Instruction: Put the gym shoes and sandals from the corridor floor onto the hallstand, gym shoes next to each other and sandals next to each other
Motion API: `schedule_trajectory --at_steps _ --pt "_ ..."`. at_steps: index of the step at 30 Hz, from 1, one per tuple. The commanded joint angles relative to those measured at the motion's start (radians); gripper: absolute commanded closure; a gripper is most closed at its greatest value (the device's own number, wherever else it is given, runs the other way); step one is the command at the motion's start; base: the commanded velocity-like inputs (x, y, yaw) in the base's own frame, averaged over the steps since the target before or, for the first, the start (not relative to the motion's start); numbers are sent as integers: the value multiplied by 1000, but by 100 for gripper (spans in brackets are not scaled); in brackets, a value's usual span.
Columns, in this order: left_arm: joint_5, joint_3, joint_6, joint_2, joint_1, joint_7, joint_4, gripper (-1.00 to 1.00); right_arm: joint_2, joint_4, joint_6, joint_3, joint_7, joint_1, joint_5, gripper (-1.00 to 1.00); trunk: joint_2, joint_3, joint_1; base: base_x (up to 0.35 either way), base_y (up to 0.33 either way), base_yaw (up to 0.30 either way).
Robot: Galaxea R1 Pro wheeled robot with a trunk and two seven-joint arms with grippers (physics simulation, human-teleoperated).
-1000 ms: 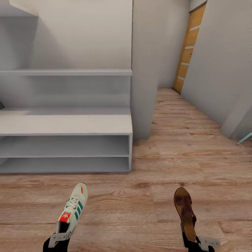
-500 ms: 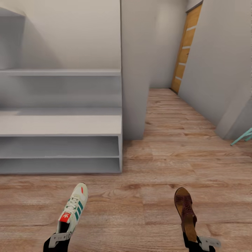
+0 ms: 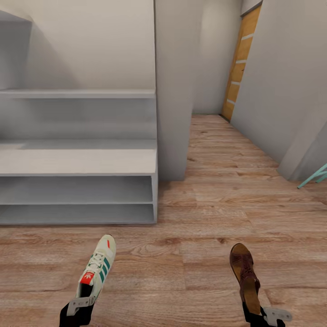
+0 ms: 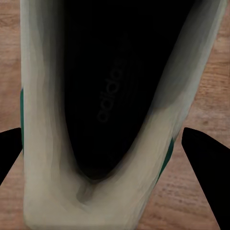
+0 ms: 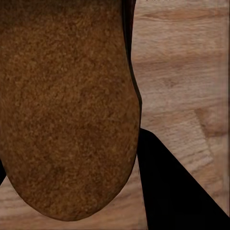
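Corridor floor (image 3: 218,218), grippers low, gripping shoe (image 3: 97,268), sandal (image 3: 244,272)

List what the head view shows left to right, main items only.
Pale grey-white hallstand with open shelves → white sneaker with green stripes held by the left pincer → brown leather sandal held by the right pincer → teal object at the frame edge.

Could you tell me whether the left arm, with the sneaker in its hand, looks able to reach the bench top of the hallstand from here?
Probably yes. The left hand grips the gym shoe, and bare corridor floor separates it from the hallstand; the stand's front is open, though the arm may need to stretch.
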Motion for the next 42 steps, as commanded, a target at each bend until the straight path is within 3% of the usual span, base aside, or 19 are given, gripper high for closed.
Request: schedule_trajectory --at_steps 1,4,7,9,15,16,19,20,22,24,26,34,42 --pt "-7 8 20 0 -11 -7 -7 100 -6 1 -3 -8 7 -1 8 100 0 -1 0 0 0 0" --pt "-8 7 100 2 -54 -7 -30 100 -14 1 -3 -8 8 0 7 100 0 -1 0 0 0 0" --pt "-9 7 241 5 -122 -7 -56 100 -18 1 -3 -7 9 -1 6 100 0 -1 0 0 0 0" --pt "-10 6 296 5 -151 -7 -64 100 -19 2 -3 -7 9 -1 7 100 0 -1 0 0 0 0" --pt "-19 1 483 4 -293 -7 -82 100 -20 2 -3 -6 9 0 8 100 0 -1 0 0 0 0" --pt "-22 -1 550 2 -349 -7 -84 100 -20 2 -3 -7 9 -1 8 100 0 -1 0 0 0 0" --pt "-24 -1 631 2 -409 -7 -84 100 -20 2 -3 -6 9 -1 8 100 0 -1 0 0 0 0" --pt "-24 -1 688 2 -449 2 -84 100 -20 2 -3 -6 9 -1 8 100 0 -1 0 0 0 0" --pt "-24 -1 707 2 -469 15 -84 100 -20 2 -3 -7 9 -1 8 100 0 -1 0 0 0 0" --pt "-23 -1 768 5 -521 88 -80 100 -20 2 -3 -7 7 -1 8 100 0 -1 0 0 0 0" --pt "-24 -1 813 3 -536 129 -81 100 -20 2 -3 -8 7 0 8 100 0 -1 0 0 0 0" --pt "-22 -4 842 0 -542 264 -83 100 -21 1 -3 -9 7 -1 7 100 0 -1 0 0 0 0" --pt "-20 -8 831 4 -535 283 -87 100 -20 -3 -3 -12 7 -1 5 100 0 -1 0 0 0 0"
